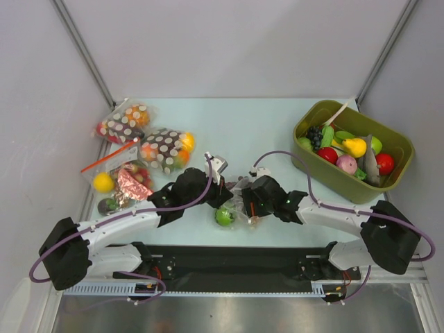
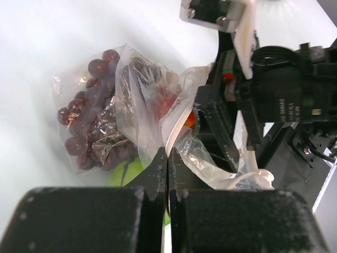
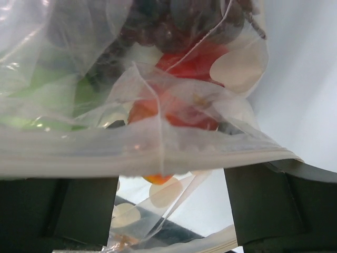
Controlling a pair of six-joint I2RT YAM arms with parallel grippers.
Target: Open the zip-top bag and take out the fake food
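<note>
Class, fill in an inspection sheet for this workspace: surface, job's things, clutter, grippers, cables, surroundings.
Surface: pale blue-green table.
Job's things: bag at centre between the grippers; grapes, green fruit and red piece inside.
Clutter: bin of toy food on the right; dotted bags and red-strip bag on the left.
Grippers: left gripper shut on the bag; right gripper open, with the bag's zip edge across it.
Cables: purple cable loops along each arm.
Surroundings: grey walls, metal posts.
</note>
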